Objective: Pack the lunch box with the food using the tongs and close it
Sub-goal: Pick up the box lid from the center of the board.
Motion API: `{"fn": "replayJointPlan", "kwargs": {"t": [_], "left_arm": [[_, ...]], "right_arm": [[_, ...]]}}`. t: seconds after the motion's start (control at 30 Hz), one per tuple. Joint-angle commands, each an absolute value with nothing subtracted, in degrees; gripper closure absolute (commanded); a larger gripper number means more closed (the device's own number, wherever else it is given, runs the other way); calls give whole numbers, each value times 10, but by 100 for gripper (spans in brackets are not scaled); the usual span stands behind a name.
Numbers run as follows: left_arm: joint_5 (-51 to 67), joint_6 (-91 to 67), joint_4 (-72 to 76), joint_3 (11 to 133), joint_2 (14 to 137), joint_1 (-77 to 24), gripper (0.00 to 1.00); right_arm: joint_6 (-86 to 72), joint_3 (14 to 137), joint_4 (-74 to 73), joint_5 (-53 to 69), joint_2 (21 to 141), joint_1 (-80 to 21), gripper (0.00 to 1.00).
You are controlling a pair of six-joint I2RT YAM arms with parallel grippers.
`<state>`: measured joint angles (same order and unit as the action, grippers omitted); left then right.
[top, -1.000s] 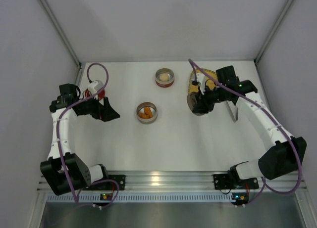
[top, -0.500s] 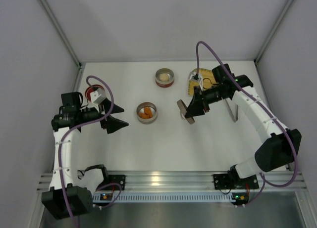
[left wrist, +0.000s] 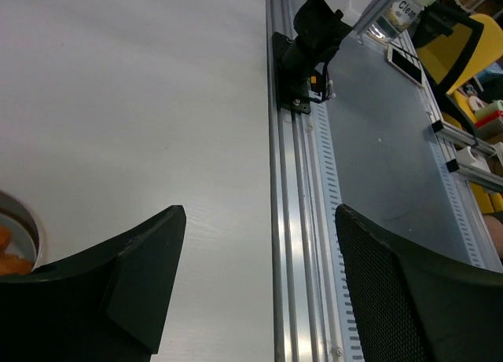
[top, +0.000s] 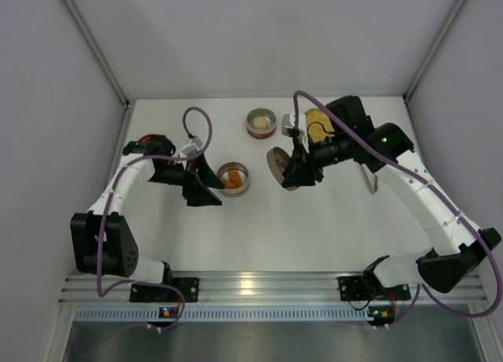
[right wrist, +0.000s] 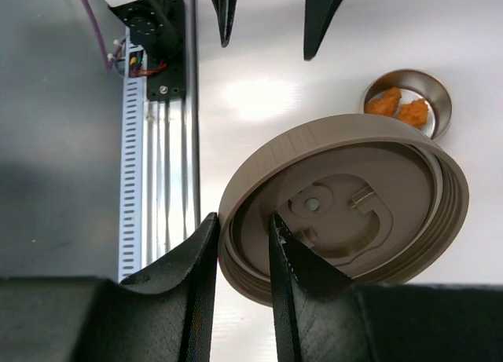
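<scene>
Right hand [right wrist: 243,223] tight on brown lid [right wrist: 339,209]

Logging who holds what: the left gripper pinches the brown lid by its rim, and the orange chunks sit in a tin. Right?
Wrong arm: the right gripper pinches the brown lid by its rim, as the right wrist view shows; the left gripper is open and empty. The orange chunks do sit in a tin.

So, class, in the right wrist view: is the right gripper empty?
No, the right gripper pinches the rim of the brown lid, one finger on each side of it.
</scene>
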<state>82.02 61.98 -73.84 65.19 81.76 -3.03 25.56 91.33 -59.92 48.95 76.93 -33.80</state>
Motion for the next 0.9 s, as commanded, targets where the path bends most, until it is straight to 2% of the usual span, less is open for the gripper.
{"fn": "replayJointPlan", "kwargs": {"t": [0.0, 0.03, 0.17, 0.43, 0.57, 0.67, 0.7, 0.73, 0.77, 0.87], "left_arm": [[961, 677, -857, 732, 862, -67, 18], [961, 657, -857, 752, 877, -77, 17], [959, 590, -862, 873, 952, -81, 2], [955, 511, -863, 1010, 990, -62, 2], [948, 429, -863, 1138, 1040, -23, 2], [872, 356, -860, 1243, 1077, -9, 2], [834, 299, -786, 1256, 1081, -9, 2], [787, 118, -705, 1236, 1061, -9, 2], [680, 12, -559, 1167, 1039, -5, 2], [637, 3, -519, 1129, 991, -4, 2]], "right_arm": [[280, 950, -569, 437, 772, -376, 100], [283, 961, -570, 429, 774, -383, 100], [307, 980, -581, 381, 785, -409, 100], [329, 998, -582, 317, 780, -417, 100], [329, 989, -581, 303, 769, -418, 100], [326, 979, -577, 298, 766, -418, 100], [326, 979, -577, 296, 766, -418, 100], [326, 980, -577, 294, 766, -417, 100], [326, 983, -576, 294, 767, -417, 100], [325, 986, -576, 293, 768, -417, 100]]}}
